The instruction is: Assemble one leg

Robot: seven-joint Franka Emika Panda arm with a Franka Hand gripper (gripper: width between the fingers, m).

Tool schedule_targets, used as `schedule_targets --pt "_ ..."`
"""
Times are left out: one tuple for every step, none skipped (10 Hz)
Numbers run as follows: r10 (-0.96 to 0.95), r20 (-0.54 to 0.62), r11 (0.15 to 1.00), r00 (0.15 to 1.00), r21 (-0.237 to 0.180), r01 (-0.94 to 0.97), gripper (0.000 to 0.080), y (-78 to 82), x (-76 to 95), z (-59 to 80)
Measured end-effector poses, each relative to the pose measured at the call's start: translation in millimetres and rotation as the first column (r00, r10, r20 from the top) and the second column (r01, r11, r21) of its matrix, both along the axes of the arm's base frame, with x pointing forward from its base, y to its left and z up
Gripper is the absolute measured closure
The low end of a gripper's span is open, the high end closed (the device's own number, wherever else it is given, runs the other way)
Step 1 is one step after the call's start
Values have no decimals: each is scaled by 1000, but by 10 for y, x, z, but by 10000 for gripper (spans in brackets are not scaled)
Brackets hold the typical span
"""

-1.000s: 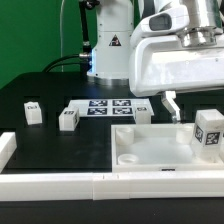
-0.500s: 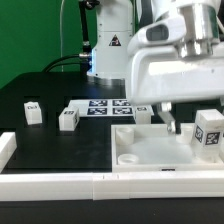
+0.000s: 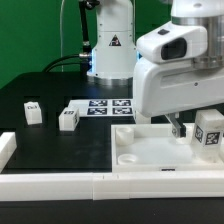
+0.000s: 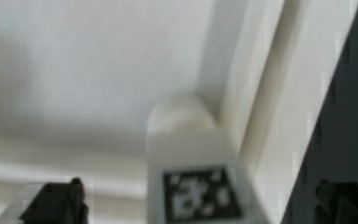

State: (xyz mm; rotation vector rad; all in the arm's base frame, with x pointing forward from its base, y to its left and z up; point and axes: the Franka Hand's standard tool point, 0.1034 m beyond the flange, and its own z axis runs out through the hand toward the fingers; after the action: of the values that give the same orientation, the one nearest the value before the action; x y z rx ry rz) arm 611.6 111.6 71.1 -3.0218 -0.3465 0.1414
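One leg (image 3: 210, 131), a white stubby block with a black-and-white tag, stands on the large white panel (image 3: 145, 148) at the exterior view's right. My gripper (image 3: 183, 128) has come down right beside it, with one dark finger showing just to its left. In the wrist view that leg (image 4: 194, 150) lies between my two dark fingertips (image 4: 55, 203), and the gripper (image 4: 201, 204) is open with a gap on each side of it. Two more legs (image 3: 33, 112) (image 3: 69, 118) stand on the black table at the left.
The marker board (image 3: 108, 106) lies behind the legs, in front of the robot base (image 3: 108, 50). A white rail (image 3: 100, 186) runs along the front edge, with a raised white corner (image 3: 8, 147) at the left.
The arm has moved down. The gripper now sits low over the panel beside the right leg. No part has moved.
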Motion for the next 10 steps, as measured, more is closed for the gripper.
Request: schedule_targets --pt "-2 44 1000 999 3 2 150 -14 91 -5" --pt "-3 41 1000 999 2 3 150 -21 62 -31" --pt "-3 41 1000 999 2 3 275 -20 64 -29" --pt "-3 41 1000 999 2 3 275 -21 64 -30" --pt "-3 41 1000 999 2 3 457 -21 64 -31" --pt "-4 41 1000 999 2 4 515 -21 64 -31" --pt "-30 38 1000 999 0 30 515 -20 63 -32" --pt "-28 38 1000 999 1 28 515 -20 63 -32" --pt "-37 38 999 999 1 37 515 -18 63 -32" --pt "-203 21 979 979 -1 203 515 -8 59 -34"
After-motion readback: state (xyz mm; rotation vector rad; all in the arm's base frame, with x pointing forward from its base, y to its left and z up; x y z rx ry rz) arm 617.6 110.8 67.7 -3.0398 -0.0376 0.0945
